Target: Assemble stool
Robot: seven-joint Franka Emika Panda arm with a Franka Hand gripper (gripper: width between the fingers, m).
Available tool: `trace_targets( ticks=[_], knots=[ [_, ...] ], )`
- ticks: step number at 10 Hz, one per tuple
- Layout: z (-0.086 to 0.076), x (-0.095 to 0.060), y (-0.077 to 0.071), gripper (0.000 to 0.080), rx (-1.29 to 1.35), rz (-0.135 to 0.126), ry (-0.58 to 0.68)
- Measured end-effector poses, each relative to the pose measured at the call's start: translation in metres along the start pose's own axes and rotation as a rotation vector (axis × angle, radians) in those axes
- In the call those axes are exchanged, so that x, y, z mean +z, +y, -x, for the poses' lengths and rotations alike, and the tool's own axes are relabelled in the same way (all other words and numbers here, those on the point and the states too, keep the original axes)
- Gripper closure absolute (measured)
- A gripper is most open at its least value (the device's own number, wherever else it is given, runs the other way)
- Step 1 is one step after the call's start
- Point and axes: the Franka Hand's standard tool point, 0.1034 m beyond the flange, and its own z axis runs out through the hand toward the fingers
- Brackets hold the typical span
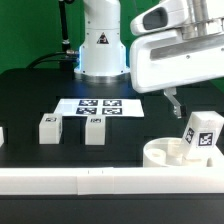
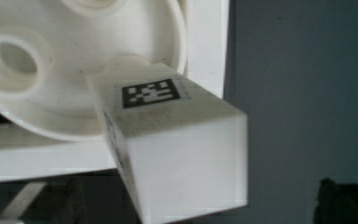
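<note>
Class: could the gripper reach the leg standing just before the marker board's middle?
Probably yes: that leg stands apart from the neighbouring leg, with nothing over it, and the gripper hangs above the table beside the seat.

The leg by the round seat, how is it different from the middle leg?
The seat leg is tilted; the middle leg stands upright. The seat leg sits at the seat; the middle leg stands apart on the table. Both are white blocks with a black-and-white tag.
</note>
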Motion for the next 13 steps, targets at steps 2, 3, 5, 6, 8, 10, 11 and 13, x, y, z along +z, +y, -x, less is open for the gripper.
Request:
trace_targets(
  ticks=[2, 3, 5, 6, 8, 10, 11, 13],
  knots=[
    [0.001, 0.001, 0.003, 0.015, -0.183, 0.014, -0.004],
    [0.001, 0.001, 0.005, 0.015, -0.293, 0.023, -0.007],
    [0.0, 0.006, 0.004, 0.015, -0.608, 0.071, 0.001],
    [0.002, 0.009, 0.0, 0.015, -0.723, 0.084, -0.01],
    [0.002, 0.009, -0.001, 0.015, -0.969, 0.111, -0.033],
    [0.002, 0.009, 0.003, 0.015, -1.129, 0.122, -0.052],
    [0.002, 0.01, 0.006, 0.015, -1.224, 0.129, -0.064],
    [0.002, 0.01, 0.01, 0.015, -1.372, 0.141, -0.085]
  ],
)
